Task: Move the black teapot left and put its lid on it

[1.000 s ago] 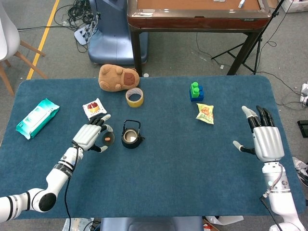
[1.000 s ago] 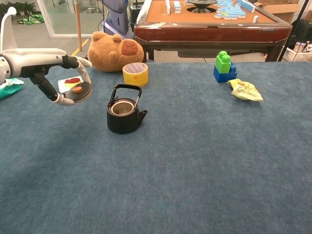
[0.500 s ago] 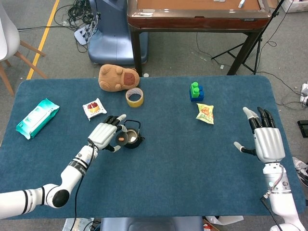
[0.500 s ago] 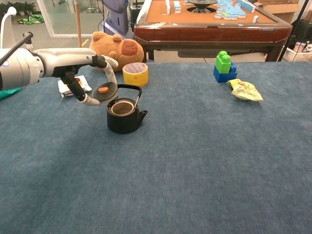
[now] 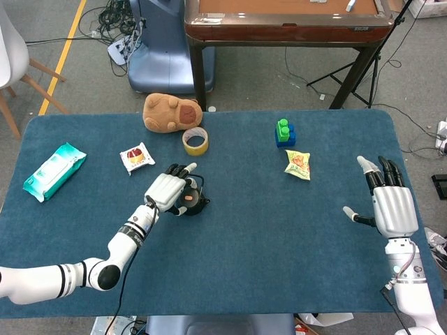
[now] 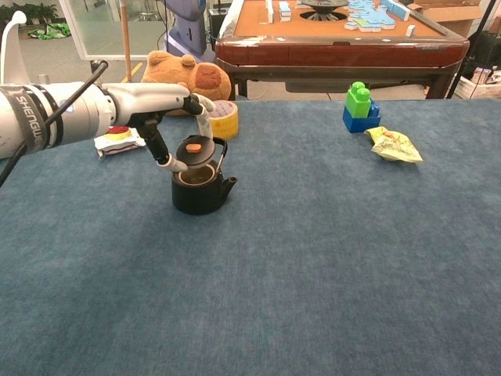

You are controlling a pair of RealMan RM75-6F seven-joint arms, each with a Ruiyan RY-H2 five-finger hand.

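The black teapot (image 6: 201,193) stands upright on the blue table, handle raised, left of centre; in the head view the teapot (image 5: 196,204) is partly covered by my left hand (image 5: 170,190). My left hand (image 6: 171,117) holds the round dark lid (image 6: 194,150) with an orange knob just above the pot's mouth, tilted a little. The lid (image 5: 183,208) shows under the fingers in the head view. My right hand (image 5: 391,204) hovers open over the table's right edge, far from the pot, holding nothing.
A yellow tape roll (image 6: 219,118) and a brown plush toy (image 6: 185,81) lie just behind the teapot. A snack packet (image 6: 117,139) sits to its left, a wipes pack (image 5: 54,170) farther left. A green-blue block (image 6: 359,106) and yellow bag (image 6: 394,145) lie right.
My left hand has carried the lid rightward from beside the snack packet to directly over the teapot's mouth. The teapot and right hand have stayed put.
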